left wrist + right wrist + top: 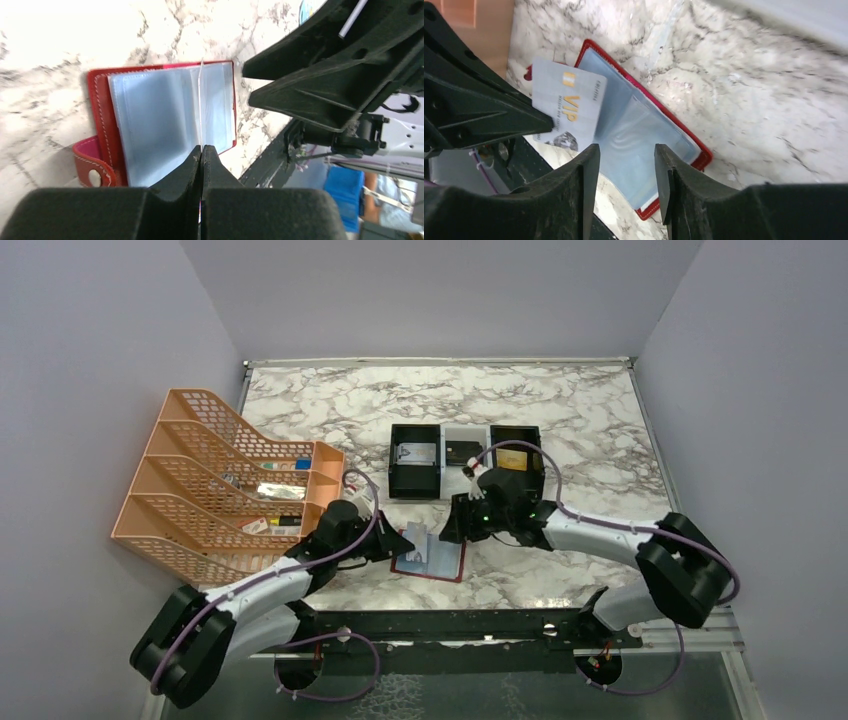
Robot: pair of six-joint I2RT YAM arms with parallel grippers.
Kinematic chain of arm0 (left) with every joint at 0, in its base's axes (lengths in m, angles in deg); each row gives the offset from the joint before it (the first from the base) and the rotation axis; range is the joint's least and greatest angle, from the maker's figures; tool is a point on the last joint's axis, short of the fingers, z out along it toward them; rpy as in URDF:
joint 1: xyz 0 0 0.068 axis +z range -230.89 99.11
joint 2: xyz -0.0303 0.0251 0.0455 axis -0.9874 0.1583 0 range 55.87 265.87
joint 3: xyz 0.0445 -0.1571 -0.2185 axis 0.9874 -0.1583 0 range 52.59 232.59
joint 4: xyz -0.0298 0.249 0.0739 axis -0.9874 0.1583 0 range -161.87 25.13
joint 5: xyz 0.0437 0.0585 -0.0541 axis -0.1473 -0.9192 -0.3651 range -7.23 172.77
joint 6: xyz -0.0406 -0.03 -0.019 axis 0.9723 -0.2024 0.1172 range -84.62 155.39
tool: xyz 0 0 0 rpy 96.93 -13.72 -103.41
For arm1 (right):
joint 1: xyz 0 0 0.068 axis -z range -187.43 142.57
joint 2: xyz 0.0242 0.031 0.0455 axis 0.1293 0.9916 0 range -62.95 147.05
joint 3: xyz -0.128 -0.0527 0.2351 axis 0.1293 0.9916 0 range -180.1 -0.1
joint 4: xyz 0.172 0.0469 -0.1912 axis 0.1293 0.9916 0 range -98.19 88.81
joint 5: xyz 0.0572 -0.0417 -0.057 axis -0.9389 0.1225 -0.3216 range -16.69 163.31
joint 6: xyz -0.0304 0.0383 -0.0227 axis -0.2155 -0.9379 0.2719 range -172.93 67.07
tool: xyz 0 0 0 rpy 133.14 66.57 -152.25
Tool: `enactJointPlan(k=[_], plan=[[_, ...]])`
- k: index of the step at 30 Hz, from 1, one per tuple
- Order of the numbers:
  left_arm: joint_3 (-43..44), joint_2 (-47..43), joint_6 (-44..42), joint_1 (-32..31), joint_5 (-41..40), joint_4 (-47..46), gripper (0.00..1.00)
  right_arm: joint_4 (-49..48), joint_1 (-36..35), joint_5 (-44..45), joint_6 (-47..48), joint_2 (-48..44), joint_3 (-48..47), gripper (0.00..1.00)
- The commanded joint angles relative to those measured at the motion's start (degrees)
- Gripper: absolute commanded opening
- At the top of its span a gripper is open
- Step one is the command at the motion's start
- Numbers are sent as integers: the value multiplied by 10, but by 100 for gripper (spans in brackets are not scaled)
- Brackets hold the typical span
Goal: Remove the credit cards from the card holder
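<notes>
The card holder [430, 558] lies open on the marble table [560, 430], near the front edge between the two arms, pale blue sleeves facing up. The left gripper [201, 150] is clamped tight on a silvery-white card [569, 107] marked VIP, held over the holder's left side. The right gripper [626, 150] hovers just above, jaws apart and gripping nothing.

Red card holder [432, 560] open flat, blue sleeves up; 1 silvery VIP card [569, 107] above it.
</notes>
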Motion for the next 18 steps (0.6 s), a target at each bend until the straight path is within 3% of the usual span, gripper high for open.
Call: enactJointPlan(k=[1, 4, 7, 18], plan=[[61, -85, -58, -3, -98, 167, 0, 51, 12, 104, 20, -67, -5, 48], [80, -141, -78, -2, -127, 228, 0, 28, 39, 76, 6, -104, 13, 52], [77, -178, -73, -1, -120, 226, 0, -35, 67, 14, -17, -144, 46, 58], [37, -157, 3, 0, 20, 4, 0, -294, 71, -153, -91, -169, 133, 63]])
